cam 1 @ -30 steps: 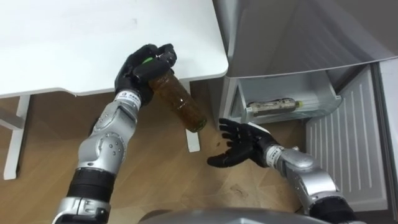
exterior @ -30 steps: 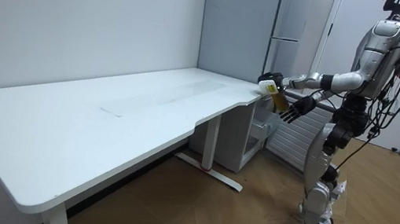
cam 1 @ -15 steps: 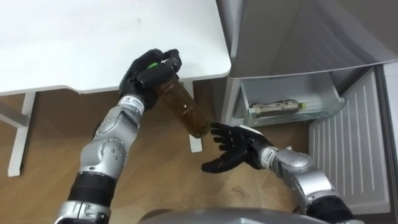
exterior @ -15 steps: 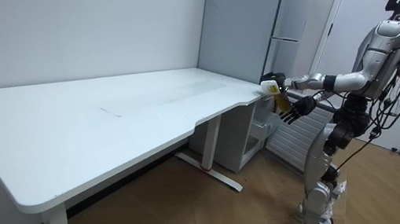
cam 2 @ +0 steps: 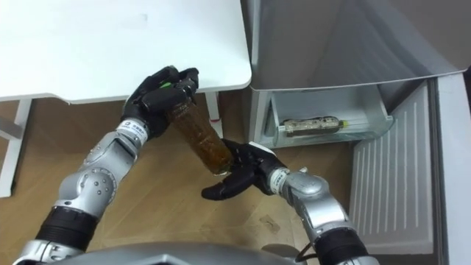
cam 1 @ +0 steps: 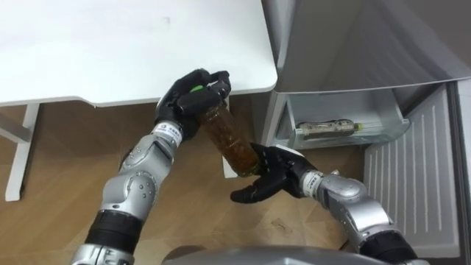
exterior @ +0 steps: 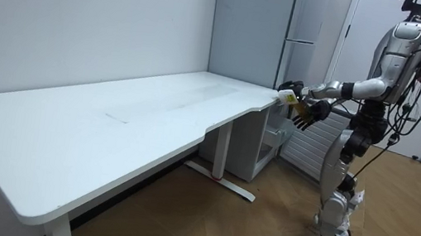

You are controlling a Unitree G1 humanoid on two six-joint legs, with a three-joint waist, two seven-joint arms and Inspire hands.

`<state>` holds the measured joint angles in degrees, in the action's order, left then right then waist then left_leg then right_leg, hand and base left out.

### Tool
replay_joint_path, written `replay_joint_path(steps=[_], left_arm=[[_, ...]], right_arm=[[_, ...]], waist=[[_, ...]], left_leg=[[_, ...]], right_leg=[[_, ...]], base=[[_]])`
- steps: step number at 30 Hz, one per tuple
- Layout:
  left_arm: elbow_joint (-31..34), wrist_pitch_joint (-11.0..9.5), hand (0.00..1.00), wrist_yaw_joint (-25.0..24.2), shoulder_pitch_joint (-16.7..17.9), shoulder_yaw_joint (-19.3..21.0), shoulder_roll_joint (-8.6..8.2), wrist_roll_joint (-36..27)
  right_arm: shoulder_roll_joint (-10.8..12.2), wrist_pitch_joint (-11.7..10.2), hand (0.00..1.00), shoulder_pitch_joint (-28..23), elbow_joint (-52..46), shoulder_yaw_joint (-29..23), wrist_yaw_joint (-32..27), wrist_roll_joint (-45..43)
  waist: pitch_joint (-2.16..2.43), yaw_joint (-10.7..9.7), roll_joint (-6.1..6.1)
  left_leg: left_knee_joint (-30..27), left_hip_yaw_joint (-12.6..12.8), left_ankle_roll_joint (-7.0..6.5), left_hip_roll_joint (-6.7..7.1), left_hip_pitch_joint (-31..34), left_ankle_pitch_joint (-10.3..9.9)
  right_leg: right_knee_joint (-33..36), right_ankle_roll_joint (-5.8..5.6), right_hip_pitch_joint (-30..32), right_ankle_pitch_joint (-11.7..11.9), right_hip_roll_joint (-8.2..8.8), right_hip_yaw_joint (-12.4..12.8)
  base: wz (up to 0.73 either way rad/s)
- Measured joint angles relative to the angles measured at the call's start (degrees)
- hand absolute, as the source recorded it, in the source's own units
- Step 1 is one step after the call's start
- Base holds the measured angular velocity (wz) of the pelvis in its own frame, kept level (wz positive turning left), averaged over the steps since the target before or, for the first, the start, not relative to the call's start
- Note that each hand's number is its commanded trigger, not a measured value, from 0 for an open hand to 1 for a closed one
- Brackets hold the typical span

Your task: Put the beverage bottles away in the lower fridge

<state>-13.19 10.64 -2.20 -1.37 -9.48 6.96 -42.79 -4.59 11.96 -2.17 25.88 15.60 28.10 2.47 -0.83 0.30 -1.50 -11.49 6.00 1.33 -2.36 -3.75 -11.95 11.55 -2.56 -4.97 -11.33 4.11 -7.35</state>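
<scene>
A brown drink bottle with a green cap hangs tilted off the white table's corner, base pointing down and right. My left hand is shut on its cap end. My right hand is open with spread fingers, its palm against the bottle's base. A second bottle lies on its side in the open lower fridge drawer. In the room view I stand at the table's far end, facing the fridge, with both hands held out in front.
The lower fridge door stands swung open at the right. The grey upper fridge front overhangs the drawer. A white table leg stands on the wooden floor at the left.
My left hand has carried the bottle to the right, nearer the fridge. My right hand has risen leftwards and now meets the bottle's base.
</scene>
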Motion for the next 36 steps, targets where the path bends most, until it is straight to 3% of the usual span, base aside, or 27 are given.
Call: replay_joint_path(steps=[21,22,23,36], left_arm=[[-0.56,-0.02,1.0,-2.21,2.55,-6.6,0.16,5.61],[-0.61,-0.02,1.0,-2.54,2.59,-6.7,0.16,5.97],[-0.6,-0.02,1.0,-3.16,2.6,-7.04,0.17,6.71],[-0.92,-0.02,1.0,-4.85,2.91,-8.81,0.72,7.38]], right_arm=[[0.94,0.02,0.0,0.02,-0.06,1.54,0.44,0.15],[1.06,0.02,0.73,0.04,-0.06,1.54,0.57,0.27],[1.21,0.02,1.0,0.09,-0.1,1.55,0.71,0.61],[0.35,-0.11,1.0,0.72,-0.1,3.72,0.53,4.88]], waist=[[-0.14,-0.2,0.13],[-0.15,-0.23,0.14],[-0.15,-0.23,0.16],[-0.16,-1.57,0.38]], left_leg=[[-0.31,0.05,0.0,0.0,0.18,0.0],[-0.31,0.05,0.0,0.0,0.21,0.0],[-0.31,0.03,0.0,0.0,0.34,0.0],[-0.3,0.02,0.01,-0.01,1.12,0.0]], right_leg=[[0.0,0.0,0.11,0.0,0.05,-0.14],[0.0,0.0,0.14,0.0,0.05,-0.16],[0.0,0.0,0.23,0.0,0.05,-0.19],[-0.05,0.06,1.05,0.04,0.02,0.08]], base=[[0.0],[0.0],[0.0],[0.0]])
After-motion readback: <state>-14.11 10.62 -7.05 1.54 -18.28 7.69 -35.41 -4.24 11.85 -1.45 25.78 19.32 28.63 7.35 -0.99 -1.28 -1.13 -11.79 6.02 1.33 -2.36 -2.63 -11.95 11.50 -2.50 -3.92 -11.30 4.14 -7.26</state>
